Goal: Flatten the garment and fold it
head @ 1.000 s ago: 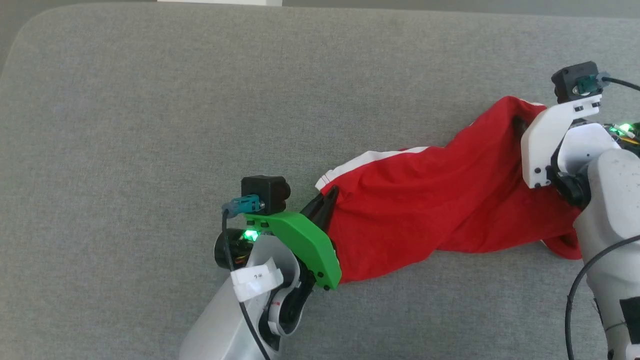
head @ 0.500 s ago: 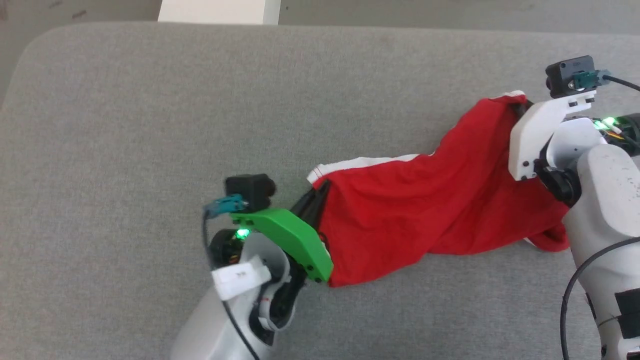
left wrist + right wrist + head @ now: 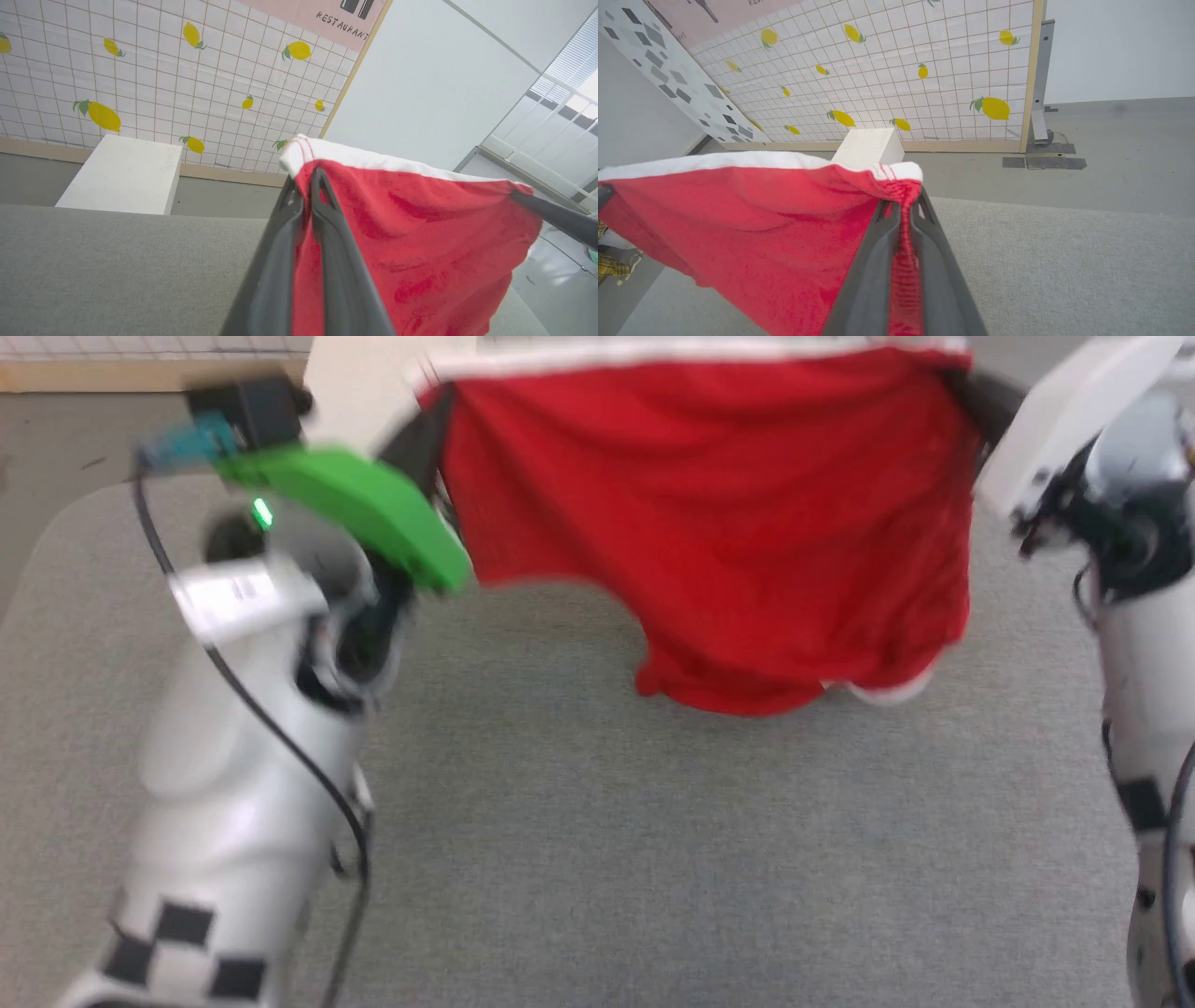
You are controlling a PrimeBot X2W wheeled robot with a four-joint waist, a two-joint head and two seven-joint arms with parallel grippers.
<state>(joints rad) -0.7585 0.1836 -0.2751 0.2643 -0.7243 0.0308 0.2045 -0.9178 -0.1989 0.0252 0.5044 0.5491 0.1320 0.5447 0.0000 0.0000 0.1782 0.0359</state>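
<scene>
The red garment (image 3: 728, 513) hangs stretched in the air between my two grippers, its white trim band along the top edge and its lower edge drooping above the grey surface. My left gripper (image 3: 429, 425) is shut on the garment's top left corner; the left wrist view shows the garment (image 3: 420, 233) pinched in the left gripper (image 3: 306, 175) just under the white band. My right gripper (image 3: 976, 397) is shut on the top right corner, and in the right wrist view the garment (image 3: 761, 224) is clamped by the right gripper (image 3: 903, 203).
A wide grey padded surface (image 3: 653, 859) lies below the garment. Beyond its far edge stand a white block (image 3: 121, 175) on the floor and a tiled wall panel with lemon prints (image 3: 901, 70).
Both arms have lifted the garment off the grey surface and spread it wide between them. The right gripper closed on its corner. The head camera has also shifted.
</scene>
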